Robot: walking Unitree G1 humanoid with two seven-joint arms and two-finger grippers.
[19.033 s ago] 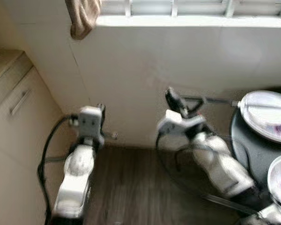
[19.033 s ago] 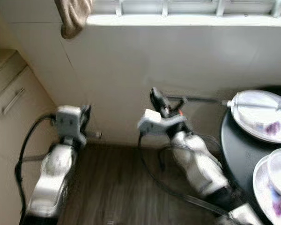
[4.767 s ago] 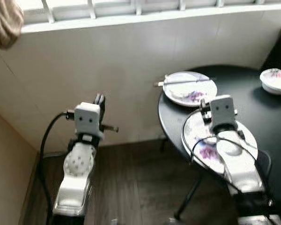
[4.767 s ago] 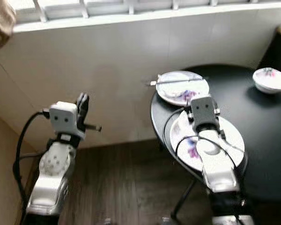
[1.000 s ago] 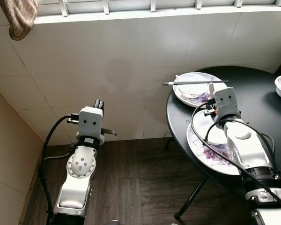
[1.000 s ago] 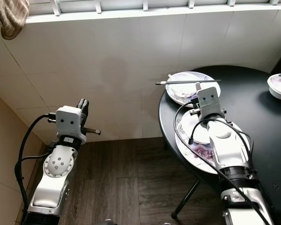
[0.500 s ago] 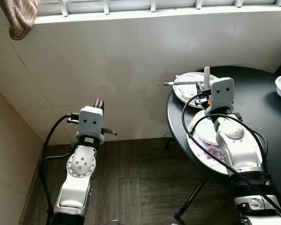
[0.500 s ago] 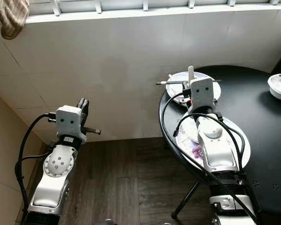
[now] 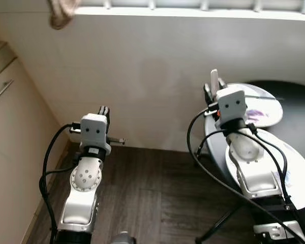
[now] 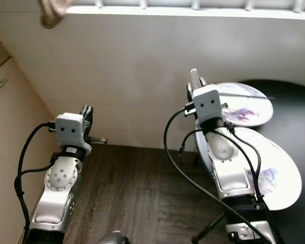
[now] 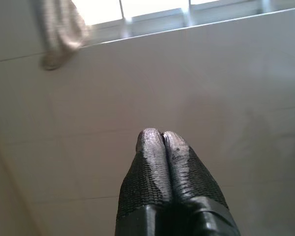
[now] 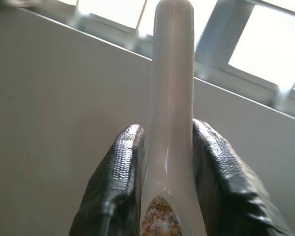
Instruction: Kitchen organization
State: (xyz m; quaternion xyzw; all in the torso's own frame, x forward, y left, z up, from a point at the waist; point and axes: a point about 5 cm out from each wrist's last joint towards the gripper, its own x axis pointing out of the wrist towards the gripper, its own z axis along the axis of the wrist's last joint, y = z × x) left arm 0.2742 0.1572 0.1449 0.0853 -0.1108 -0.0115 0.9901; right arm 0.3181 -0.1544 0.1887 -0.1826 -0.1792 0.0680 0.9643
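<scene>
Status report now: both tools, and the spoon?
Right tool shut on white spoon, held upright beside the table. Left tool shut, empty, facing the wall.

Your round black table (image 9: 295, 94) at right, two white floral plates on it, far plate (image 9: 264, 104) near its left edge, near plate (image 10: 282, 173) overhanging front-left edge.

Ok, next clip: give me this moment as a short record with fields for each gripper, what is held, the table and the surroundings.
left gripper: shut, holds nothing, raised before the tiled wall
right gripper: shut on the white spoon, raised at the table's left edge
spoon pose: handle points up, past the fingertips
table: black round table with two floral plates, far plate and near plate
far plate: chopsticks across it
surroundings: cloth on the window ledge, cabinet at left
</scene>
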